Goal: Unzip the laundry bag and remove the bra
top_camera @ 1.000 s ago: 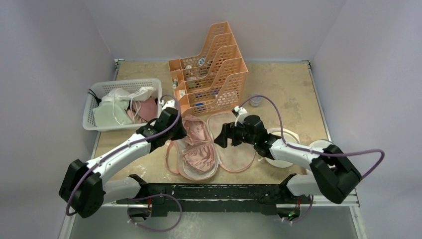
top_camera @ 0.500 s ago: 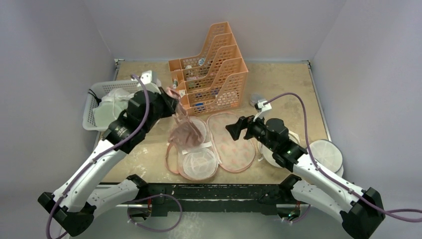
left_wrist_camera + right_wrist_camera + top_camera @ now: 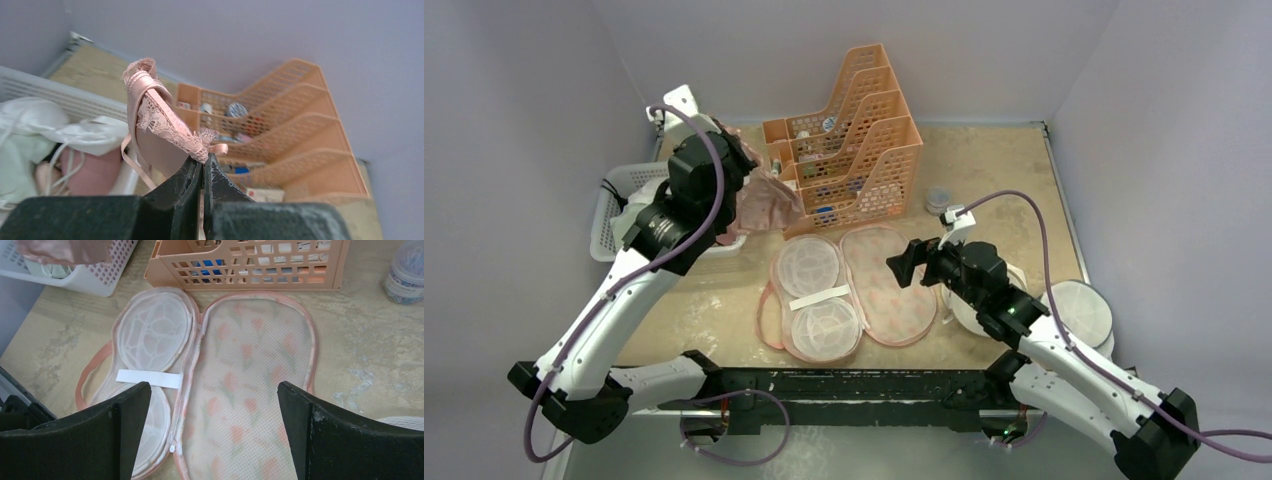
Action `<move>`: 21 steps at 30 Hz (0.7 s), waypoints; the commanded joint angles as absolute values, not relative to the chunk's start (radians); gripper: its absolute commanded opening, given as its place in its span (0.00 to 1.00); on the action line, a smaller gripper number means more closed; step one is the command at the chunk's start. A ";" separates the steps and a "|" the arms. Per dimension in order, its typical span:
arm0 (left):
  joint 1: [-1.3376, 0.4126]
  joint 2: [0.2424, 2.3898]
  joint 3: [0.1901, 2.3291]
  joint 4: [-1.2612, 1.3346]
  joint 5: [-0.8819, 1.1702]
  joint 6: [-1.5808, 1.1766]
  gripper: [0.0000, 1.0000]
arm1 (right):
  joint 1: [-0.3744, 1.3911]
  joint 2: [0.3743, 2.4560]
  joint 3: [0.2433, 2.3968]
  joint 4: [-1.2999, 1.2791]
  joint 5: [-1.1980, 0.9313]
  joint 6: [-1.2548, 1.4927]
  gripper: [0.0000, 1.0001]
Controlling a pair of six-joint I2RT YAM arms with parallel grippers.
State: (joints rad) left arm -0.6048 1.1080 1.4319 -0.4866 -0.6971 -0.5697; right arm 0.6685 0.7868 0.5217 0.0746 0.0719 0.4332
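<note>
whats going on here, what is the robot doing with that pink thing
The left gripper is shut on the bra, holding it by its lace edge up in the air beside the white basket and the orange file rack. The laundry bag lies unzipped and spread flat on the table, with the bra out of it. The right gripper is open and holds nothing, hovering over the bag.

No text, label or number can be read anywhere.
</note>
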 commanded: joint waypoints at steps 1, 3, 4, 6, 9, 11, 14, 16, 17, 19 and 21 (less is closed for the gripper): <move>-0.603 1.130 1.503 -0.391 -1.059 -0.532 0.00 | 0.670 0.738 0.572 0.044 0.126 0.406 0.99; -0.601 1.125 1.474 -0.328 -1.118 -0.505 0.00 | 0.670 0.724 0.575 0.032 0.135 0.399 0.99; -0.599 1.120 1.455 -0.294 -1.135 -0.482 0.00 | 0.669 0.719 0.578 0.027 0.138 0.396 0.99; -0.591 1.113 1.421 -0.262 -1.178 -0.464 0.00 | 0.669 0.712 0.584 0.015 0.138 0.393 1.00; -0.562 1.114 1.385 -0.244 -1.196 -0.467 0.00 | 0.669 0.702 0.598 -0.006 0.138 0.387 1.00; -0.532 1.129 1.375 -0.242 -1.185 -0.466 0.00 | 0.670 0.688 0.601 -0.013 0.141 0.384 1.00; -0.484 1.149 1.356 -0.226 -1.129 -0.456 0.00 | 0.669 0.665 0.600 -0.018 0.138 0.380 1.00; -0.423 1.167 1.341 -0.216 -1.070 -0.469 0.00 | 0.669 0.651 0.602 -0.024 0.140 0.379 1.00; -0.391 1.172 1.329 -0.210 -1.034 -0.480 0.00 | 0.670 0.646 0.604 -0.027 0.140 0.379 1.00; -0.328 1.179 1.275 -0.150 -0.917 -0.486 0.00 | 0.670 0.639 0.604 -0.029 0.141 0.377 1.00; -0.274 1.192 1.245 -0.127 -0.869 -0.495 0.00 | 0.670 0.639 0.611 -0.042 0.143 0.374 1.00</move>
